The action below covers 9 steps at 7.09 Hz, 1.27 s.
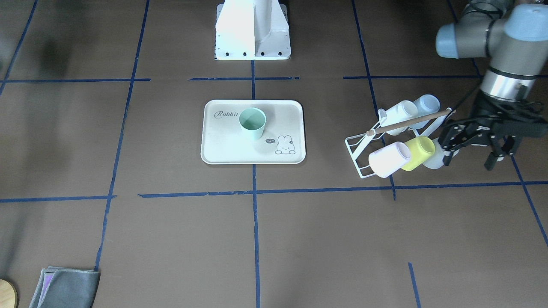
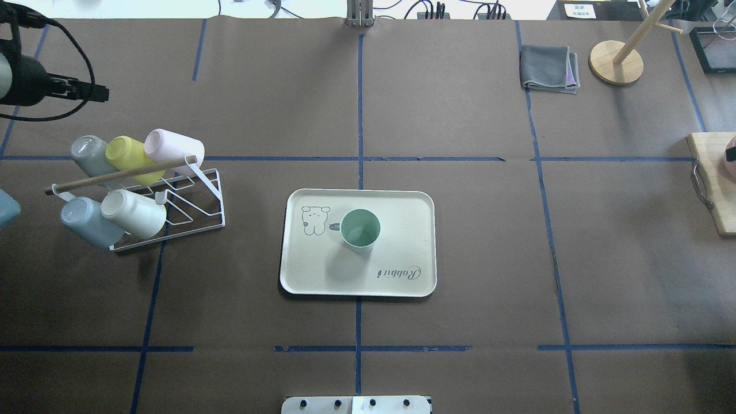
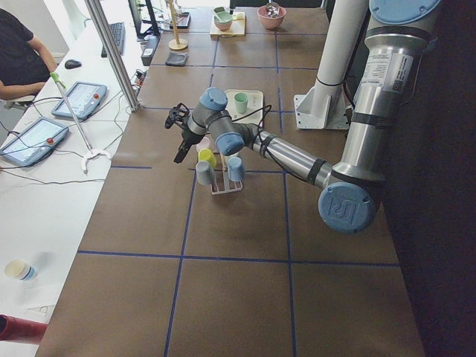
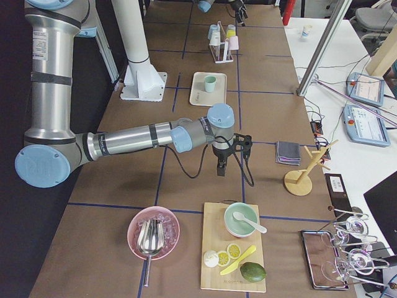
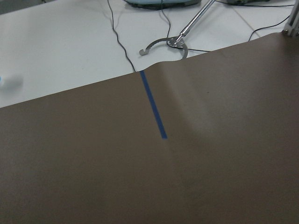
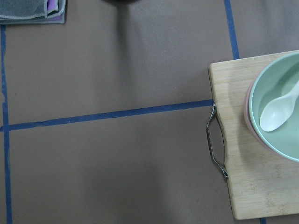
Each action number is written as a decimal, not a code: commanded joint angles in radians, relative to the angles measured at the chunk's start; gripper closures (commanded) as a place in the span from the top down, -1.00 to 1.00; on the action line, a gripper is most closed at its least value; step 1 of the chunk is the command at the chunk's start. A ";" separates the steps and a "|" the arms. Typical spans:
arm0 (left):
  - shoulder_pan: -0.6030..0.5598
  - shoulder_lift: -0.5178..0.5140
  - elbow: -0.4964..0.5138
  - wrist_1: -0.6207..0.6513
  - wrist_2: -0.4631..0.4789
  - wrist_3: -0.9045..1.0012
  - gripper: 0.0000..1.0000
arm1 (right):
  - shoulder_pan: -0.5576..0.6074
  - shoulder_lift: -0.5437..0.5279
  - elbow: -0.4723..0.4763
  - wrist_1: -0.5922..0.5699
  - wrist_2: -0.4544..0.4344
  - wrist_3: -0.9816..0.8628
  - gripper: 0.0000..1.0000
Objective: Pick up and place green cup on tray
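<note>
Green cup [image 1: 252, 122] upright on tray [image 1: 227, 145], left gripper [image 1: 469, 161] apart

brown table [image 2: 489, 241]: tray [image 2: 402, 230], cup rack [image 2: 195, 213], grey cloth [image 2: 546, 68], wooden board [image 2: 716, 190].

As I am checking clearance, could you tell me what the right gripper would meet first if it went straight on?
Most likely the bare table: the right gripper points straight down, with a blue tape line below and the cutting board off to one side.
</note>
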 commanded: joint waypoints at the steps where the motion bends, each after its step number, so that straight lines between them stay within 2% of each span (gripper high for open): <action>1: -0.157 0.051 0.003 0.159 -0.265 0.018 0.99 | 0.012 -0.002 -0.003 -0.001 0.002 -0.022 0.99; 2: -0.214 0.101 0.006 0.166 -0.269 0.207 0.99 | 0.020 -0.002 -0.014 -0.011 0.002 -0.061 0.99; 3: -0.260 0.120 0.012 0.230 -0.269 0.387 0.99 | 0.035 -0.001 -0.015 -0.058 0.001 -0.122 0.99; 5: -0.371 0.117 0.014 0.450 -0.327 0.674 0.99 | 0.077 0.019 -0.018 -0.166 0.001 -0.251 0.99; 7: -0.409 0.145 0.049 0.544 -0.401 0.781 0.99 | 0.130 0.048 -0.022 -0.306 0.002 -0.392 0.99; 8: -0.411 0.159 0.061 0.555 -0.448 0.804 0.99 | 0.152 0.048 -0.022 -0.336 0.004 -0.438 0.99; 9: -0.410 0.171 0.061 0.591 -0.450 0.780 1.00 | 0.172 0.045 -0.026 -0.368 0.007 -0.478 0.99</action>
